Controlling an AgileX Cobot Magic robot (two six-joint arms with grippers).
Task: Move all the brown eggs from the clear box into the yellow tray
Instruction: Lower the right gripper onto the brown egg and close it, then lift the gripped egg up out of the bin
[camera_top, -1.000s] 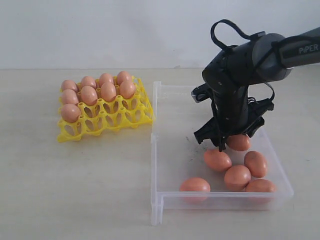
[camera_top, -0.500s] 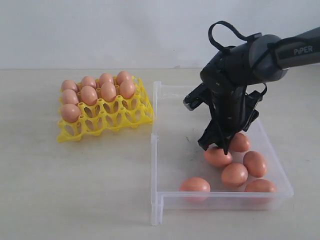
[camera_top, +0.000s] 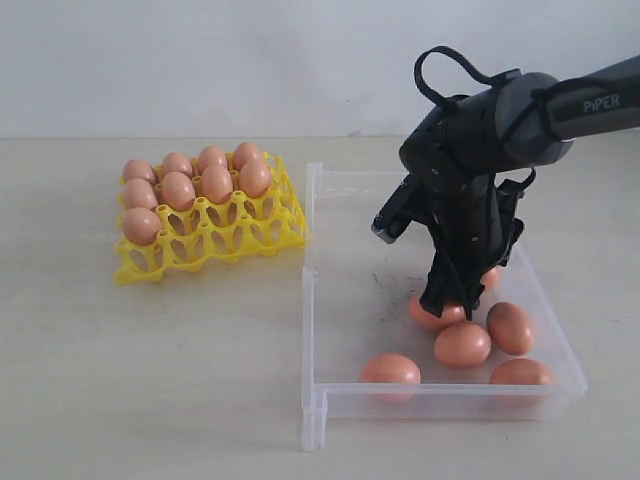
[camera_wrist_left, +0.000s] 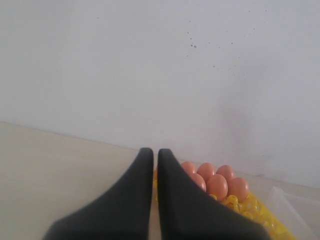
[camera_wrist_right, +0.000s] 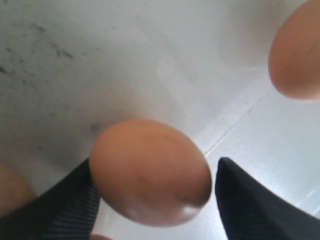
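Your clear box (camera_top: 312, 300) is sitting on the right of the table (camera_top: 150, 350), and your right arm (camera_top: 500, 120) is reaching down into its middle. The yellow tray (camera_top: 230, 235) is lying to the left, carrying brown eggs (camera_top: 216, 183) in its far rows. Your right gripper (camera_top: 447, 298) is standing spread around one brown egg (camera_wrist_right: 150, 172) on the box floor, with one finger touching it and the other just clear. Other eggs (camera_top: 462, 343) are lying near and right of it. Your left gripper (camera_wrist_left: 154, 152) is showing its fingers pressed together, empty.
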